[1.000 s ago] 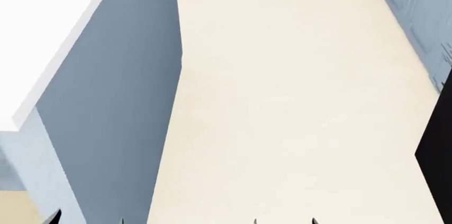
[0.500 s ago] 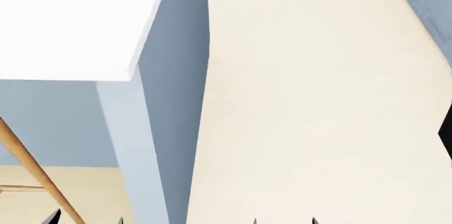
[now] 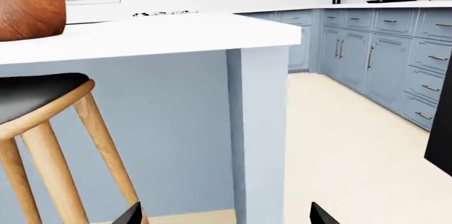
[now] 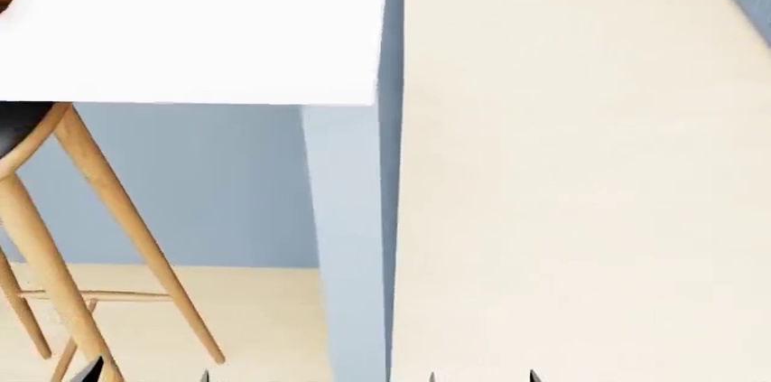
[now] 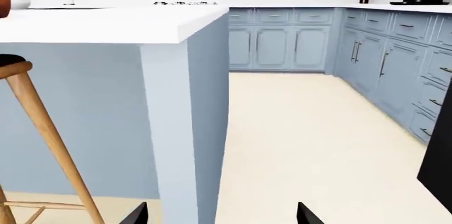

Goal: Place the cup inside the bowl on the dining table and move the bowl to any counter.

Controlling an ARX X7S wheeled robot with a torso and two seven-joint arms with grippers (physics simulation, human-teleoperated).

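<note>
Both hands, left [image 3: 224,214] and right [image 5: 220,214], gape wide, holding nothing.

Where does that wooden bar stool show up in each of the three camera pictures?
Left wrist view: the stool fills the lower left, its black seat tucked under the white tabletop.
Head view: at the far left edge, seat partly under the tabletop, legs running down.
Right wrist view: at the left edge, only part of the seat and legs.
Shared landmark: the tabletop's blue-grey corner post, to the stool's right in all three.
</note>
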